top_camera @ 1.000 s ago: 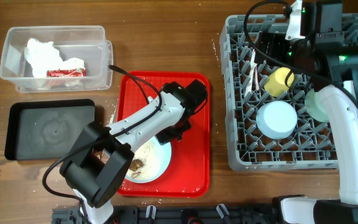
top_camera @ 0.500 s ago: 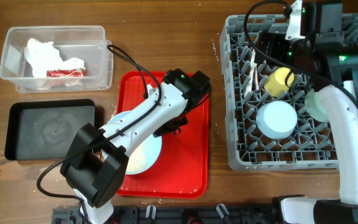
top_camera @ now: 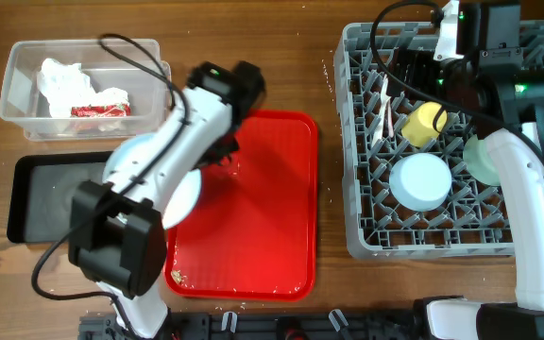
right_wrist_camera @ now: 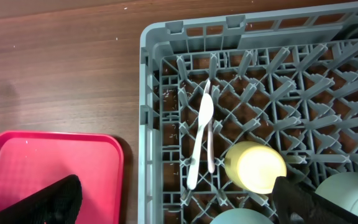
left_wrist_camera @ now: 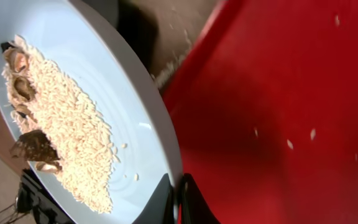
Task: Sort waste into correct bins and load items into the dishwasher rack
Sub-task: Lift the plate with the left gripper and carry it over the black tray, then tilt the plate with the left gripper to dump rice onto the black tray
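My left gripper (left_wrist_camera: 178, 200) is shut on the rim of the large light blue plate (left_wrist_camera: 135, 118). The plate is tilted and carries white rice and brown food scraps (left_wrist_camera: 61, 124). From overhead, the left gripper (top_camera: 213, 162) holds the plate (top_camera: 185, 196) over the red tray's left edge, beside the black tray (top_camera: 74, 194). The clear box (top_camera: 83, 118) holds tissue (top_camera: 59, 80) and a red-and-white wrapper (top_camera: 102, 109). The grey rack (top_camera: 357, 142) holds the yellow-green cup (top_camera: 423, 123), spoon (top_camera: 382, 113), upturned blue bowl (top_camera: 421, 179) and pale green dish (top_camera: 484, 159). My right gripper (right_wrist_camera: 179, 205) is open and empty above the rack.
The flat red tray (top_camera: 263, 217) lies at the centre with a few rice grains on it. In the right wrist view the spoon (right_wrist_camera: 204, 134) and cup (right_wrist_camera: 253, 167) lie among the rack's pegs (right_wrist_camera: 148, 112). Brown wooden table surrounds everything.
My left arm has lifted the plate off the red tray's lower left and carried it up and left, towards the black tray. The right arm has not moved.
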Robot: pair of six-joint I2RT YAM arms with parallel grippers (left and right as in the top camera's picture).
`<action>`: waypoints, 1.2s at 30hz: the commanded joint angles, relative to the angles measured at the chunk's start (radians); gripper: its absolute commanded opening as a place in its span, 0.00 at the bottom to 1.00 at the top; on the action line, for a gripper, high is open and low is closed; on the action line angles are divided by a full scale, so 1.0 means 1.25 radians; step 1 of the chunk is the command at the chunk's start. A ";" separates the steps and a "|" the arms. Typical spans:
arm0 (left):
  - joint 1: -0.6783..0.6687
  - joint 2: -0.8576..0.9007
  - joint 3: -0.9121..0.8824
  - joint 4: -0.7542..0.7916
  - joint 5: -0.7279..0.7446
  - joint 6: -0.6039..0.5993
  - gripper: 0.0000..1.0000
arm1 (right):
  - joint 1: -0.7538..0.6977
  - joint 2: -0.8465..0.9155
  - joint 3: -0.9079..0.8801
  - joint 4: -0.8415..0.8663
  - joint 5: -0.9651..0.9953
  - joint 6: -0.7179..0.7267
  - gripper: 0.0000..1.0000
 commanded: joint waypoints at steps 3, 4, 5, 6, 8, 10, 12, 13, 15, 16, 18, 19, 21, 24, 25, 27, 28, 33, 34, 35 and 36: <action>0.160 0.004 0.035 0.082 -0.049 0.069 0.04 | 0.000 0.004 0.012 0.002 0.008 0.004 1.00; 0.189 0.004 0.035 0.100 -0.041 0.069 0.04 | 0.000 0.004 0.012 0.002 0.008 0.004 1.00; 0.219 0.004 0.035 0.120 -0.030 0.069 0.04 | 0.001 0.004 0.012 0.002 0.008 0.004 1.00; 0.240 0.004 0.035 0.134 -0.027 0.069 0.04 | 0.000 0.004 0.012 0.002 0.008 0.004 1.00; 0.288 -0.002 0.035 0.160 -0.020 0.069 0.04 | 0.001 0.004 0.012 0.002 0.008 0.004 1.00; 0.325 -0.017 0.035 0.182 0.009 0.069 0.04 | 0.001 0.004 0.012 0.002 0.008 0.004 1.00; 0.364 -0.035 0.035 0.212 0.052 0.069 0.04 | 0.000 0.004 0.012 0.002 0.008 0.004 1.00; 0.394 -0.048 0.035 0.234 0.101 0.069 0.04 | 0.000 0.004 0.012 0.002 0.008 0.004 1.00; 0.435 -0.062 0.035 0.260 0.179 0.069 0.04 | 0.001 0.004 0.012 0.002 0.008 0.004 1.00; 0.454 -0.067 0.035 0.273 0.212 0.069 0.04 | 0.000 0.004 0.012 0.002 0.008 0.004 1.00; 0.490 -0.074 0.035 0.297 0.267 0.069 0.04 | 0.000 0.004 0.012 0.002 0.008 0.004 1.00; 0.513 -0.076 0.035 0.303 0.305 0.069 0.04 | 0.001 0.004 0.012 0.002 0.008 0.004 1.00; 0.544 -0.079 0.035 0.299 0.360 0.074 0.04 | 0.001 0.004 0.012 0.002 0.008 0.004 0.99; 0.599 -0.099 0.035 0.294 0.485 0.125 0.04 | 0.000 0.004 0.012 0.002 0.008 0.004 1.00; 0.620 -0.110 0.035 0.291 0.526 0.135 0.04 | 0.000 0.004 0.012 0.002 0.008 0.004 1.00; 0.657 -0.123 0.035 0.283 0.570 0.135 0.04 | 0.000 0.004 0.012 0.002 0.008 0.004 1.00; 0.674 -0.126 0.035 0.280 0.587 0.139 0.04 | 0.000 0.004 0.012 0.002 0.008 0.004 1.00; 0.782 -0.126 0.034 0.239 0.772 0.205 0.04 | 0.000 0.004 0.012 0.002 0.008 0.003 1.00; 0.797 -0.126 0.034 0.232 0.811 0.230 0.04 | 0.000 0.004 0.012 0.002 0.008 0.004 1.00; 0.815 -0.126 0.034 0.232 0.855 0.267 0.04 | 0.000 0.004 0.012 0.002 0.008 0.004 1.00; 0.830 -0.126 0.034 0.229 0.872 0.278 0.04 | 0.000 0.004 0.012 0.002 0.008 0.004 1.00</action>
